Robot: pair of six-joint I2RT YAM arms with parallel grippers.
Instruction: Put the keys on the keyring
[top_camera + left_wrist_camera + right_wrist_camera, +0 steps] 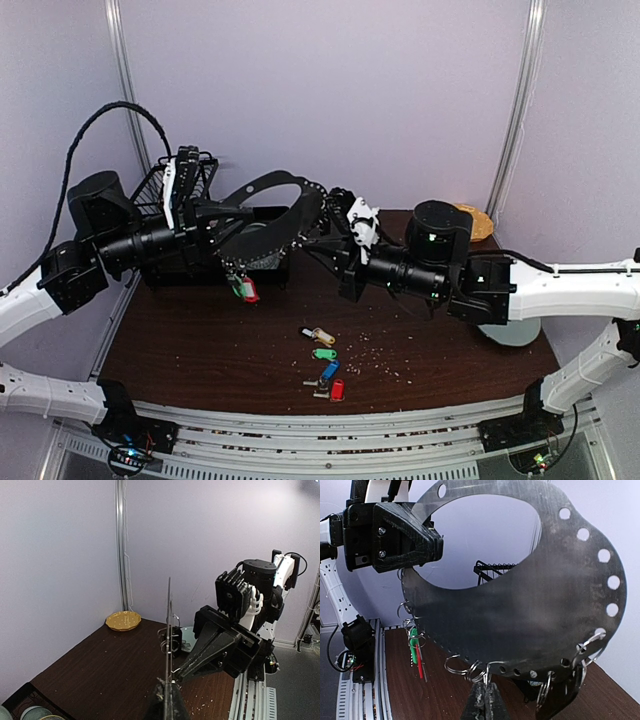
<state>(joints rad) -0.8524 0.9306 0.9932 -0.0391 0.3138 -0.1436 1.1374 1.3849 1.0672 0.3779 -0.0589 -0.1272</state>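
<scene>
The keyring (300,205) is a wide, flat, dark hoop with holes along its rim, held upright above the table's back. My left gripper (222,210) is shut on its left rim; the left wrist view shows the hoop edge-on (168,630) between the fingers (167,692). My right gripper (484,692) is shut on a small split ring (485,672) hanging from the hoop's lower edge (530,610). A green and a red key (415,652) hang from the hoop (245,290). Yellow-orange (320,334), green (322,353), blue (328,371) and red (337,389) keys lie on the table.
A black wire rack (160,190) stands at the back left, with bowls in it (30,714). A yellow plate (478,220) sits at the back right corner, and a pale plate (189,637) lies near the right arm. Crumbs (385,360) dot the brown table.
</scene>
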